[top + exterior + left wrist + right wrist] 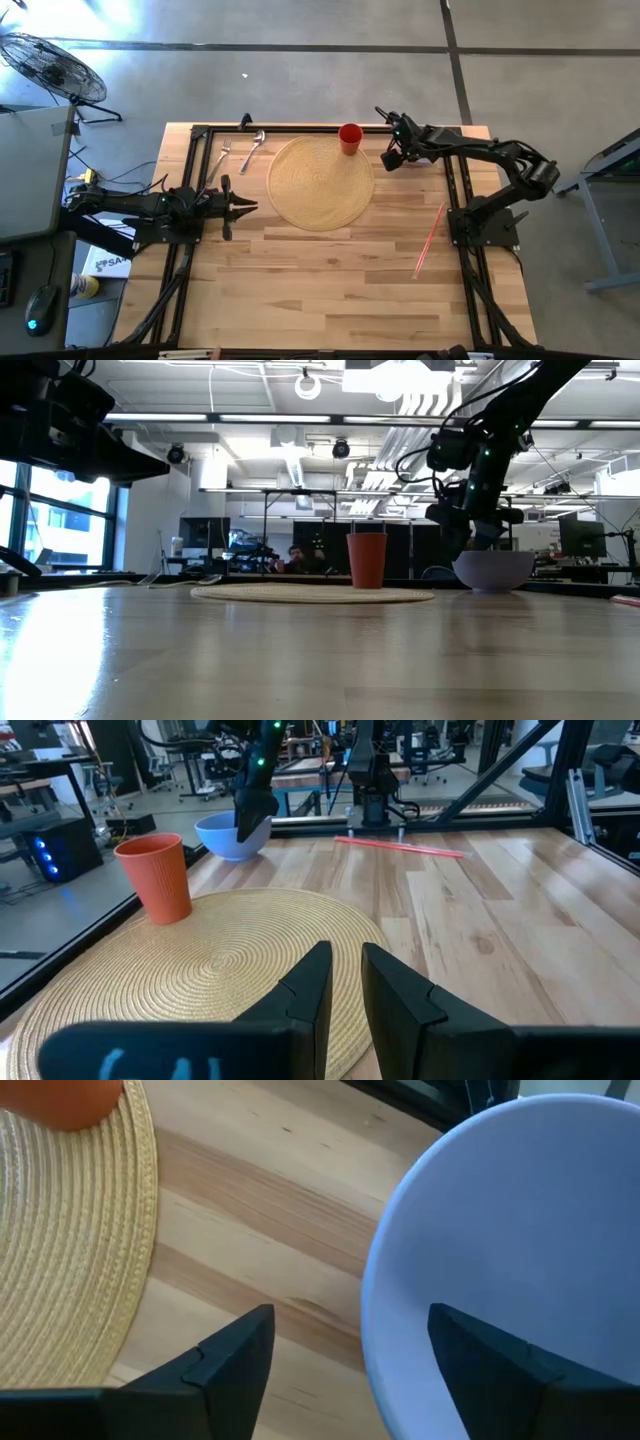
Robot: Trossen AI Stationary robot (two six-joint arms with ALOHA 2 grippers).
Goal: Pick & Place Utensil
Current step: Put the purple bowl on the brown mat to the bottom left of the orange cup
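Got a fork (222,157) and spoon (252,150) parked side by side just off the mat's (320,183) far-left edge, flat on the bare counter (330,290), heads toward the far rail and handles angled back to the near-left. Found the left end effector (245,207) just beside the mat's left edge, aimed at the mat, fingers nearly together with only a thin slit, pinching nothing. So, looking at utensils close by on its far side, lying roughly across its aim. Would bet on a swing toward the far edge before any grab. Found the right end effector (388,158) off the mat's far-right side, spread wide astride a bowl's (520,1260) rim, well apart from the utensils. Calling the left arm nearer. Can't make out any readable writing or brand.
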